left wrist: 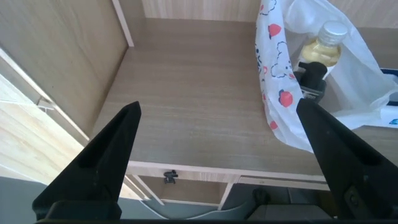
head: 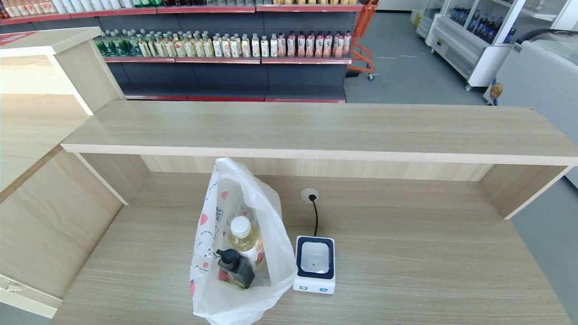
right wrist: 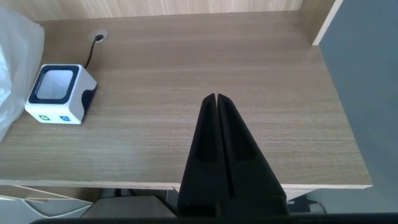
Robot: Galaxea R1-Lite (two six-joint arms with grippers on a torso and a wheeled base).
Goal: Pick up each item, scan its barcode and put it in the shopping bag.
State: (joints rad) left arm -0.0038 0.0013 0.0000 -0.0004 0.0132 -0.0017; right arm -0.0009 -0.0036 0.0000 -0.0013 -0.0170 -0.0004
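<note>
A white plastic shopping bag (head: 235, 266) with cartoon prints stands open on the wooden counter (head: 406, 262). Inside it are a yellow-drink bottle with a white cap (head: 244, 234) and a dark bottle with a black cap (head: 235, 267). The barcode scanner (head: 315, 264), white with a dark blue top, sits just right of the bag. My left gripper (left wrist: 217, 109) is open above the counter's near left part, the shopping bag (left wrist: 280, 81) off to one side of it. My right gripper (right wrist: 216, 99) is shut on nothing above the counter's near right part, the barcode scanner (right wrist: 59, 93) beyond it.
A black cable (head: 315, 216) runs from the scanner to a grommet hole (head: 309, 195) in the counter. A raised wooden shelf (head: 316, 131) spans the back of the counter, with side panels (head: 54, 225) at left and right. Store shelves with drinks (head: 226, 45) stand behind.
</note>
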